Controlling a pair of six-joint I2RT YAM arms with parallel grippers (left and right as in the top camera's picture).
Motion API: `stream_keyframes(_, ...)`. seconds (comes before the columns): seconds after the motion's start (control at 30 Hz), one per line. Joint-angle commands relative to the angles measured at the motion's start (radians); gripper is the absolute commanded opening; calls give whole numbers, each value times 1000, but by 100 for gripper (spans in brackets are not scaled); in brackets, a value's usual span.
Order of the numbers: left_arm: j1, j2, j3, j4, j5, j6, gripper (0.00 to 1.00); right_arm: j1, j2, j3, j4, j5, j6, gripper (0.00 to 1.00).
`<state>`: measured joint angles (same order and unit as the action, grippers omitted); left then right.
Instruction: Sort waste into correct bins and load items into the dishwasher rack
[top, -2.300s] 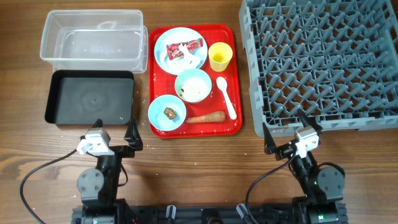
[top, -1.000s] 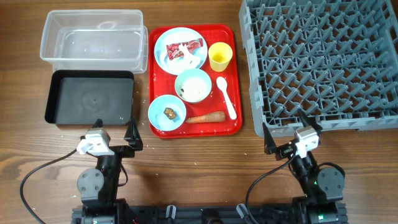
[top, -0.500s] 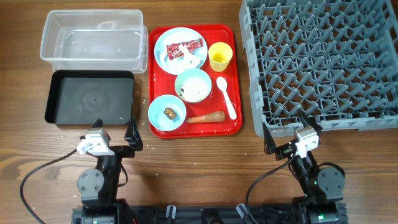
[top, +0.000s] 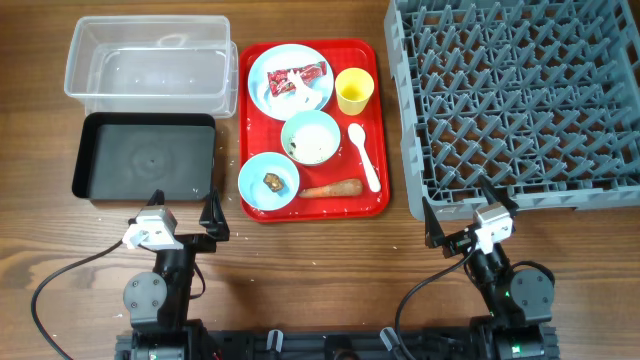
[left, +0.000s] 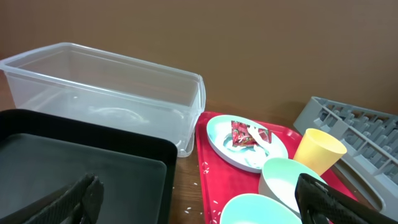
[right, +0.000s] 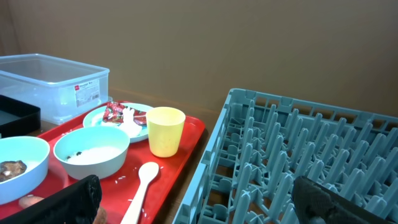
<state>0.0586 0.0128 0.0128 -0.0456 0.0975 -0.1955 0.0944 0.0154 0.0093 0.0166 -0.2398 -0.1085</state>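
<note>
Both arms are seen parked at the lower edge of the wooden counter (top: 320, 270). The left pincer (top: 184, 206) is held wide open just below the black bin (top: 145, 157), and nothing is gripped. The right pincer (top: 462, 210) is likewise spread open and empty at the lower left corner of the grey dishwasher rack (top: 515, 100), which fills the upper right of the frame.

The clear plastic tub (top: 150, 68) is set at the upper left, directly above the black bin, with the two touching or nearly so.

All the waste and tableware are gathered on the red tray (top: 384, 150) at the centre, between the bins and the rack. At the top of the tray, a red snack wrapper (top: 297, 76) and a crumpled white tissue (top: 298, 95) are carried on the light-blue plate (top: 265, 70), with the yellow cup (top: 354, 90) stood upright just to its right. The pale whitish-green bowl (top: 311, 137) is placed below the plate, and the white plastic spoon (top: 364, 157) is laid to its right. At the lower left of the tray, a small brown food scrap (top: 272, 180) is held in the light-blue bowl (top: 255, 192), and the brown chicken drumstick (top: 331, 188) is laid just beside that bowl.
</note>
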Motion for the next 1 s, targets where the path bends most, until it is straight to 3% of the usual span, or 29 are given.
stream_keyframes(0.0,-6,-5,27,9,-13,10,100,-5,-11,-3,5,-17,4,100)
stream_keyframes(0.2,-6,72,151,0,-13,34,100,-5,-11,-3,5,-17,4,100)
stream_keyframes(0.4,-6,336,380,-14,-12,32,100,-5,-11,-3,5,-17,4,100)
stream_keyframes(0.77,-25,1117,1199,-394,97,44,100,-5,-11,-3,5,-17,4,100)
stream_keyframes(0.97,-155,1615,1633,-660,112,171,100,-5,-11,-3,5,-17,3,100)
